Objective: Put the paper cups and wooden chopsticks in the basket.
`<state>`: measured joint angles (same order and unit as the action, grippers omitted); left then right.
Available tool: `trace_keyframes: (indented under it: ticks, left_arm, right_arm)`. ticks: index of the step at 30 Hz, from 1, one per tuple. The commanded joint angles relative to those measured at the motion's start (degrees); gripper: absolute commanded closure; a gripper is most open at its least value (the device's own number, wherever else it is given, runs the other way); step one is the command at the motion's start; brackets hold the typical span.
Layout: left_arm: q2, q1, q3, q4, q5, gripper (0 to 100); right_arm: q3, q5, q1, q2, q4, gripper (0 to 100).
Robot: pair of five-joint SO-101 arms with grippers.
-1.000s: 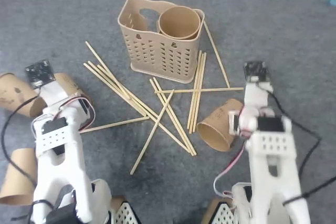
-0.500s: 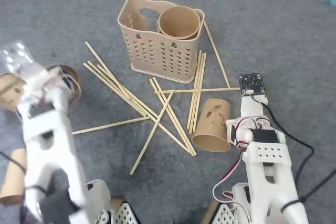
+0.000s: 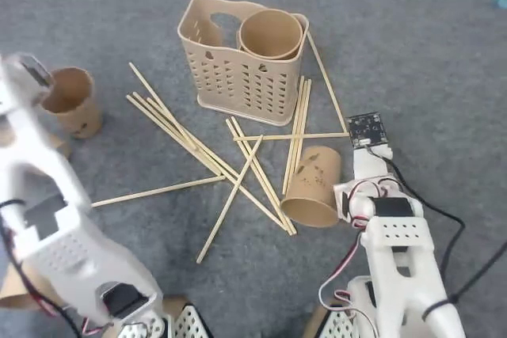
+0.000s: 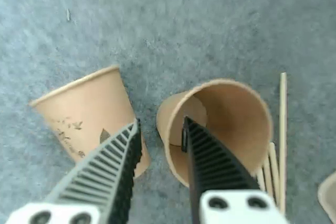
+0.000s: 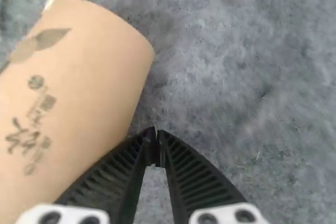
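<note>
Update: left gripper (image 4: 160, 127) now holds nothing; the cup (image 3: 70, 100) is on the carpet (image 3: 412, 53). A second ago that cup was low beside my left arm. Since then the arm has swung up and outward, and the cup stands mouth-up, well apart from the basket (image 3: 207, 69). The jaws are part open and don't pinch the cup wall.

Right gripper (image 5: 156, 146): jaws fully closed, tips touching, holding nothing. It sits just beside the tipped cup (image 3: 313, 187), which lies on its side. Over the last second that cup slid toward the chopsticks (image 3: 238, 164) and turned, so its closed end now points toward the basket. The mouth edge is at the nearest sticks; I can't tell whether it touches them. This reads as a nudge, not a grasp.

Task state: one nested cup (image 3: 271, 33) stands in the basket. The chopsticks are all on the carpet, fanned in front of and beside the basket. A spare cup (image 4: 84, 114) lies on the carpet below the left gripper.

Meaning: the standing cup still needs grasping and carrying over the basket, then release. The tipped cup needs a reopen and a fresh approach at its rim.
</note>
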<state>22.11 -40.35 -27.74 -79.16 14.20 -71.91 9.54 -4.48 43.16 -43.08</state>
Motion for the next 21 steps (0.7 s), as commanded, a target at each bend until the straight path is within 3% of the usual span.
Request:
trace_keyframes:
  ticks: [1, 6, 11, 17, 21]
  left_arm:
    - [0.26, 1.67, -19.74, -12.57, -3.69, 88]
    - [0.79, 4.66, -28.70, -21.63, -8.35, 86]
    - [0.62, 6.42, -23.43, -21.45, -11.78, 74]
    - [0.79, 8.26, -14.64, -20.92, -15.21, 75]
    - [0.88, 8.35, -10.59, -16.35, -15.21, 75]
  right_arm:
    - [0.35, 0.88, -0.31, 1.10, 1.01, 99.1]
    - [0.26, 0.97, -0.31, 1.10, 0.92, 99.1]
    - [0.26, 0.97, -0.31, 1.10, 0.92, 99.1]
    - [0.26, 1.05, -0.31, 1.10, 0.92, 99.1]
    - [0.09, 1.05, -0.31, 1.27, 0.92, 99.1]
